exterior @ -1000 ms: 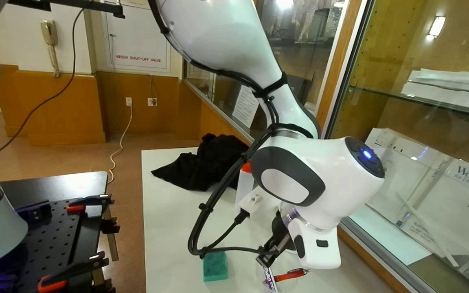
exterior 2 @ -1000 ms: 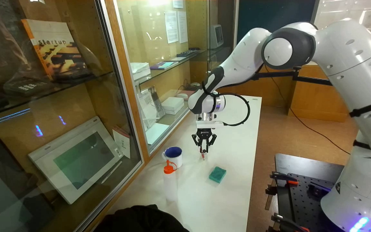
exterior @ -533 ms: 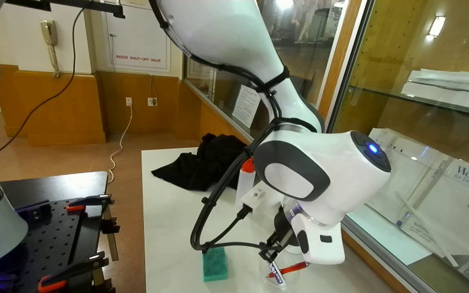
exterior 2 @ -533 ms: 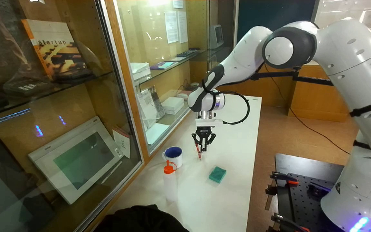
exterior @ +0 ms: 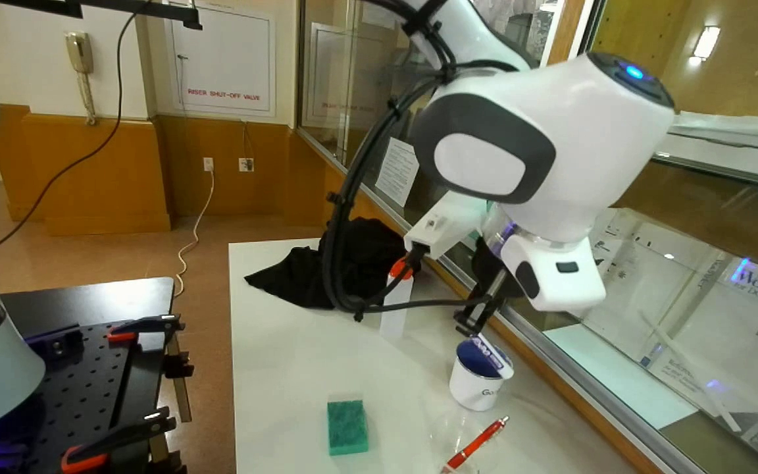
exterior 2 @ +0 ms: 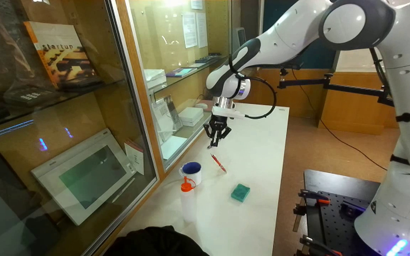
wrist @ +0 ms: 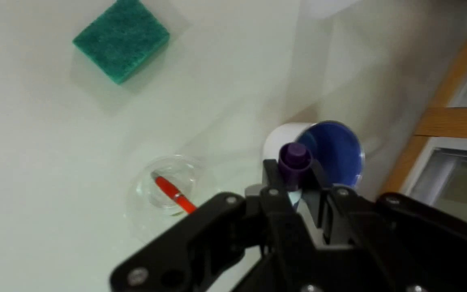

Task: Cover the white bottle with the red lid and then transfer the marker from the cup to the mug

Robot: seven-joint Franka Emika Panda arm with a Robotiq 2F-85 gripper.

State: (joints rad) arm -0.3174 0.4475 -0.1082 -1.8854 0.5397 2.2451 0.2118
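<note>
My gripper [exterior: 470, 325] is shut on the marker [exterior: 496, 359], a white pen with a dark purple cap [wrist: 295, 162], held tilted in the air. In an exterior view the marker overlaps the opening of the white mug [exterior: 474, 390] with blue inside; in the wrist view the mug [wrist: 337, 150] lies just behind the fingertips. Whether the marker is over it is hard to tell. The clear cup [wrist: 172, 164] holds a red pen [wrist: 174, 194]. The white bottle [exterior 2: 188, 206] stands upright with the red lid [exterior 2: 186, 186] on top, in both exterior views.
A green sponge [exterior: 347, 428] lies on the white table [exterior: 287, 368]. A black cloth [exterior: 359, 260] lies at the table's end near the bottle. A glass display case with a wooden frame [exterior 2: 158, 167] runs along one table edge, close to the mug.
The gripper has risen from the cup with the marker, pulling it clear, and moved towards the mug. The red pen stays in the cup, leaning differently. The mug now shows in both exterior views.
</note>
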